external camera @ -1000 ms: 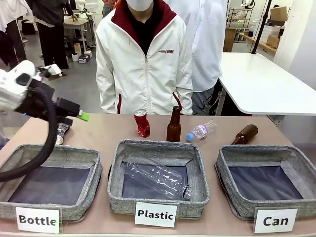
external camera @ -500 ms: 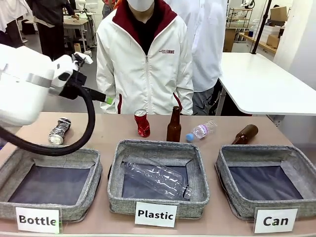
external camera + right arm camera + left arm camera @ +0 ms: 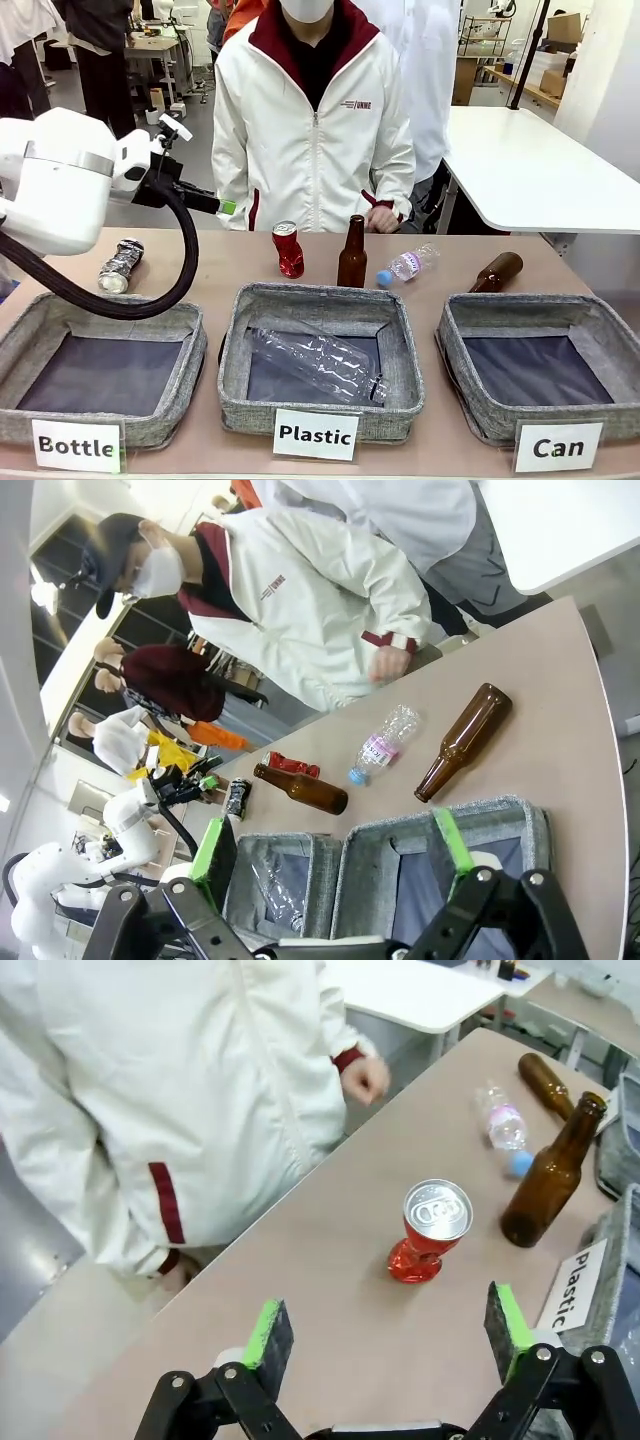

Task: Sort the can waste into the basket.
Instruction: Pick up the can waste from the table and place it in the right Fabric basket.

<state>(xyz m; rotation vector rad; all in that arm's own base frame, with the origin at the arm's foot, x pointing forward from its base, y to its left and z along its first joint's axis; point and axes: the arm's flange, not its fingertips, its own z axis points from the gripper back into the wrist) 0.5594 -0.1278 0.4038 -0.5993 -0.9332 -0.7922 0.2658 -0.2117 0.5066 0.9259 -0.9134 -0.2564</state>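
We see a smooth tan surface [image 3: 200,262], with a person [image 3: 310,130] in a white zip jacket standing at its far edge. Three rectangular baskets of grey woven fabric with dark linings line the near edge. We take the middle one, labelled "Plastic" [image 3: 320,296], as our landmark.

To its right, apart from it, sits the basket labelled "Can" [image 3: 520,303], showing bare lining. To its left is the one labelled "Bottle" [image 3: 192,345]. The white left arm [image 3: 60,180] hangs high above the surface, up and left of the landmark. Its left jaws stand wide apart, green pads holding nothing. The right jaws, out beyond the "Can" basket to the landmark's right, are likewise spread and bare.

A crushed clear bottle [image 3: 320,362] lies inside the landmark. Just behind its far rim, a brown glass bottle [image 3: 352,254] stands upright. Beside that stands the dented red can [image 3: 288,249], silver top up. Farther left lies the black can [image 3: 119,266] on its side.
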